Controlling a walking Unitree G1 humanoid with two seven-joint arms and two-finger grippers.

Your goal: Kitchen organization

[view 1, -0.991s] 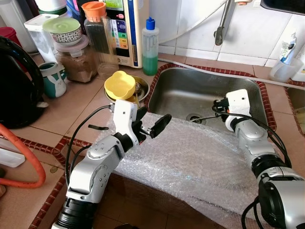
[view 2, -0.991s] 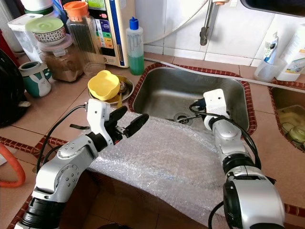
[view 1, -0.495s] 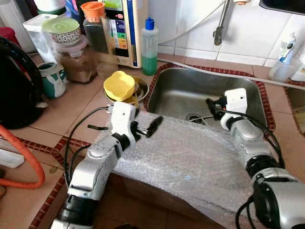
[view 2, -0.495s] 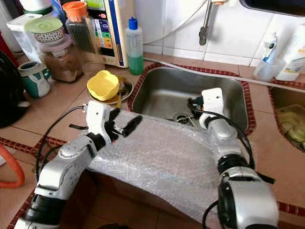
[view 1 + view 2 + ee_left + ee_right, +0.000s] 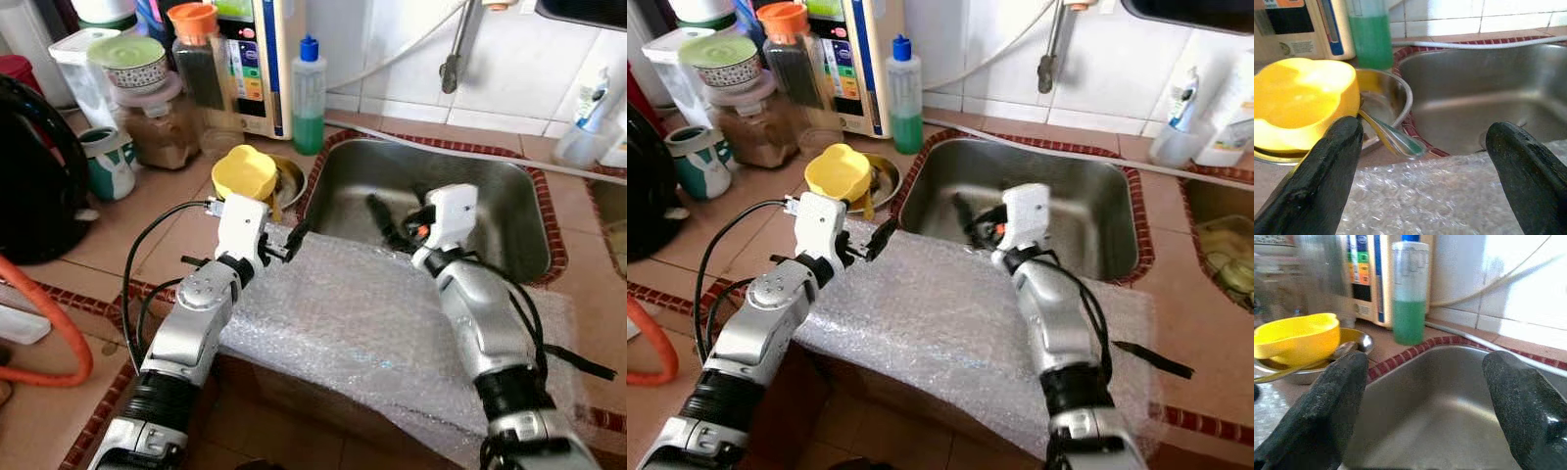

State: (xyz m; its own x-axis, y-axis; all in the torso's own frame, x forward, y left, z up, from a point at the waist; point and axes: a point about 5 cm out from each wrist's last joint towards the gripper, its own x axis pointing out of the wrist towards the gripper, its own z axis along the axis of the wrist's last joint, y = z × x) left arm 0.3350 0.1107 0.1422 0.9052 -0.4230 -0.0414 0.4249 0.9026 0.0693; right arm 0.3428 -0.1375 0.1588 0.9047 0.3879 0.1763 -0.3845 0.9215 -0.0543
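From the head views, both arms reach over a sheet of bubble wrap (image 5: 392,323) draped across the front of the surface (image 5: 147,220) and the near edge of the sink (image 5: 509,211). The left claw (image 5: 289,243) sits at the wrap's far left corner, just short of a yellow bowl (image 5: 245,171) resting in a steel dish (image 5: 290,176); its fingers look parted, holding nothing. The right claw (image 5: 392,220) hangs over the sink's near rim at the wrap's back edge, fingers spread and empty as well. A green soap bottle (image 5: 310,98) stands behind the sink, jars and a mug crowd the back left corner. In the left wrist view the two fingers (image 5: 1327,166) stand wide apart with the wrap below them, and a spoon (image 5: 1393,139) pokes out from under the yellow bowl toward the sink. In the right wrist view the fingers (image 5: 1322,406) are just as wide, framing the sink basin with the bowl and bottle beyond. My guess is the wrap's back edge is the thing to take — each claw should drop low enough to pinch the film itself, not skate over it, and the left one ought to stay clear of that spoon handle, which would tip the bowl if nudged.
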